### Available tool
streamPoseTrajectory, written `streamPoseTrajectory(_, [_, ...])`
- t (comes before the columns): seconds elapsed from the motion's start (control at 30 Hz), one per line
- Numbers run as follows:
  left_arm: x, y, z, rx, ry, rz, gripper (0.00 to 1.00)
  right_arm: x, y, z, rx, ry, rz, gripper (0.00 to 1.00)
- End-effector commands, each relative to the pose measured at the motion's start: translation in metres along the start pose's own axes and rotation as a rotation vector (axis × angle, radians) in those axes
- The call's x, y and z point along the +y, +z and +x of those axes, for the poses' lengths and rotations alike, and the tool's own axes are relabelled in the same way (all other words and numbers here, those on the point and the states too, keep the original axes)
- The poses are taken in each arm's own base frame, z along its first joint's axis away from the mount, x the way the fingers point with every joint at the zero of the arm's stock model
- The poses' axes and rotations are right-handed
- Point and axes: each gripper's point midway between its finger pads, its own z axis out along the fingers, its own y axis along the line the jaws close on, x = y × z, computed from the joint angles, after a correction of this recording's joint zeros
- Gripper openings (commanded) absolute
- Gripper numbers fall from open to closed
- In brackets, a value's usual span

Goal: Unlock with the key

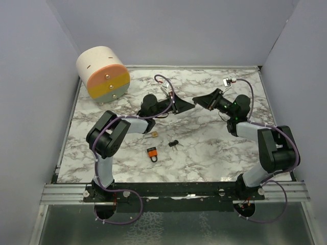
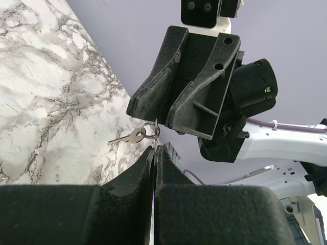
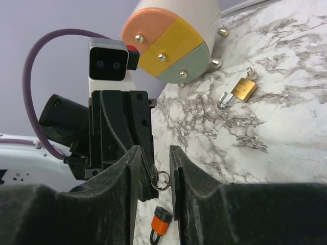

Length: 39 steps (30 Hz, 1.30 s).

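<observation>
Closing squarely on the key ring (image 2: 149, 131) seems the need. Nearest, the orange padlock (image 1: 152, 153) lies on the worktop (image 1: 219, 153), the brass padlock (image 1: 152, 135) beyond. Farther, held aloft, the left tool (image 2: 155, 150) pinches that key ring; the right tool (image 3: 155, 153) brackets it, narrowly parted.

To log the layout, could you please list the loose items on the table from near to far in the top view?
Orange padlock → black keys → gold padlock → drum.

Top view overlooks the whole table (image 1: 204, 153); close wrist views face each other, sharing the keys (image 2: 135, 136).
</observation>
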Motion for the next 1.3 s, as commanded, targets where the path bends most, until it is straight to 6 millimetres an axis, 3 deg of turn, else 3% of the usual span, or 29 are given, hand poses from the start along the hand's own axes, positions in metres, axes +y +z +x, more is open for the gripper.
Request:
streamPoseTrajectory(0.0, [-0.020, 0.001, -0.014, -0.088, 0.011, 0.055, 0.00, 0.009, -0.001, -0.001, -0.006, 0.009, -0.065, 0.28])
streamPoseTrajectory(0.4, [-0.019, 0.004, -0.011, -0.102, -0.019, 0.083, 0.00, 0.008, -0.001, 0.003, -0.003, 0.029, -0.074, 0.22])
streamPoseTrajectory(0.7, [-0.017, 0.004, -0.010, -0.110, -0.030, 0.074, 0.00, 0.008, -0.002, 0.003, -0.010, 0.043, -0.080, 0.02])
streamPoseTrajectory(0.83, [-0.014, 0.003, -0.007, -0.106, -0.038, 0.068, 0.01, 0.009, -0.004, 0.001, -0.026, 0.046, -0.077, 0.01])
streamPoseTrajectory(0.97, [-0.008, -0.002, -0.006, -0.113, -0.042, 0.047, 0.33, 0.005, -0.007, -0.003, -0.056, 0.064, -0.055, 0.01])
streamPoseTrajectory(1.07, [-0.005, -0.008, -0.007, -0.120, -0.035, 0.026, 0.51, 0.000, -0.010, -0.006, -0.069, 0.073, -0.042, 0.01])
streamPoseTrajectory(1.27, [0.001, -0.032, -0.014, -0.151, -0.021, -0.016, 0.61, -0.010, -0.013, -0.011, -0.084, 0.065, -0.002, 0.01])
